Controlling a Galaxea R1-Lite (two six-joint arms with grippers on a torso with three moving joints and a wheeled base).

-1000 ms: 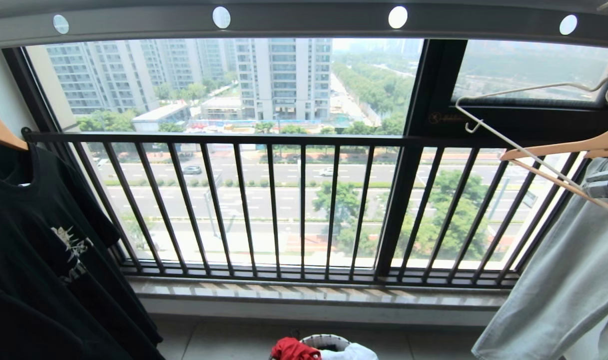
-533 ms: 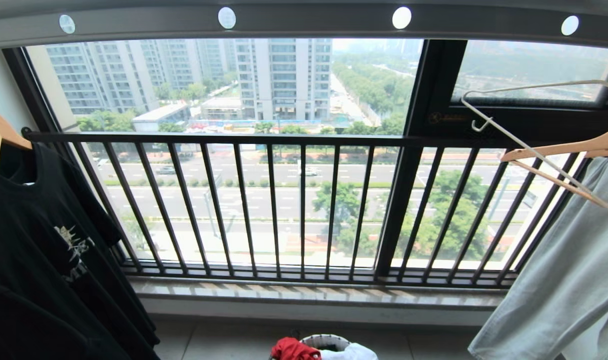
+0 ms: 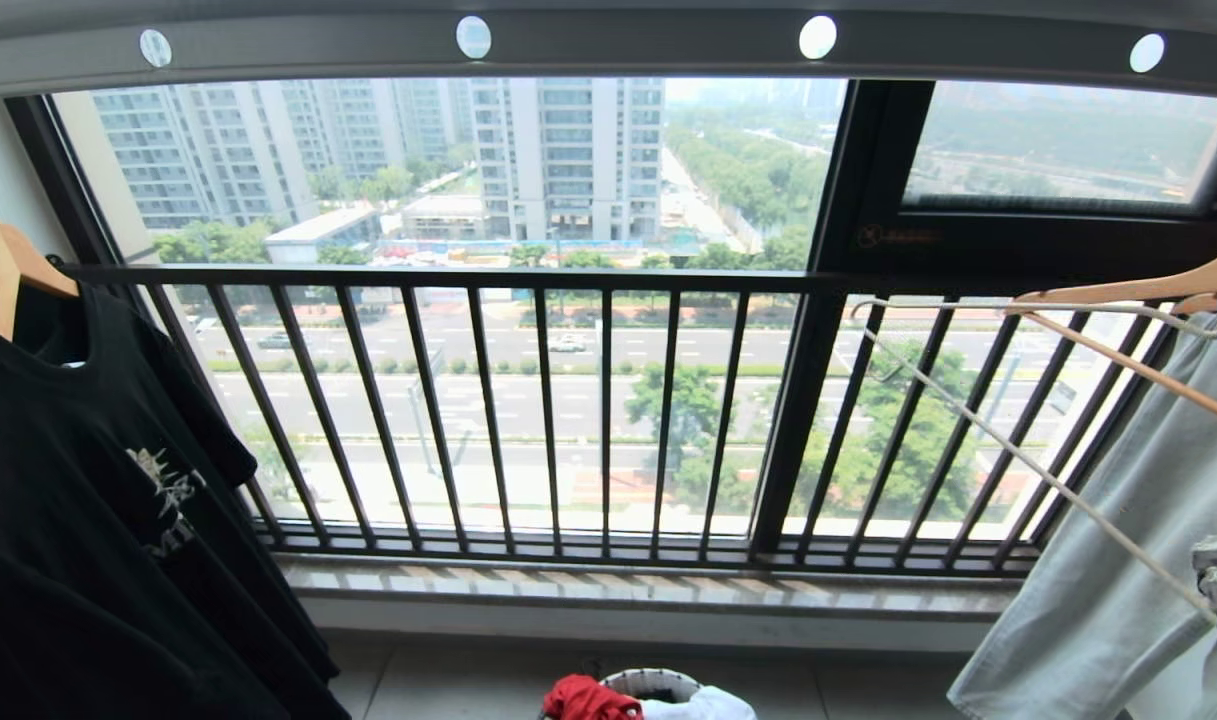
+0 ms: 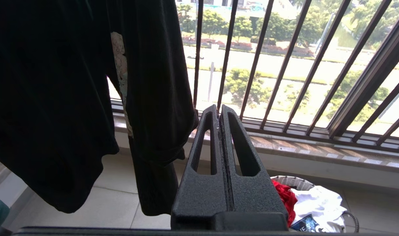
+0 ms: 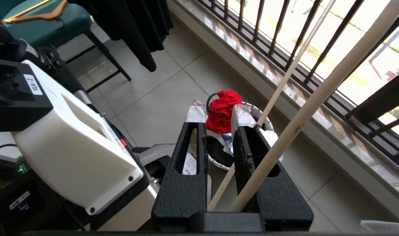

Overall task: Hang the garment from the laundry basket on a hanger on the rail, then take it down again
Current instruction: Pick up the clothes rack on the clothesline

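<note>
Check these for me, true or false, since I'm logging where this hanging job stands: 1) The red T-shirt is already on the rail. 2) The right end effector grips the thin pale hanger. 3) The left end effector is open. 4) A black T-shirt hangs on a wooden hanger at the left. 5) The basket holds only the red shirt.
1) False. The red T-shirt lies in the laundry basket, below the rail.
2) True. The right end effector is shut on the thin pale hanger.
3) False. The left end effector is shut, holding nothing.
4) True: black T-shirt, wooden hanger.
5) False. A white cloth is there too.
</note>
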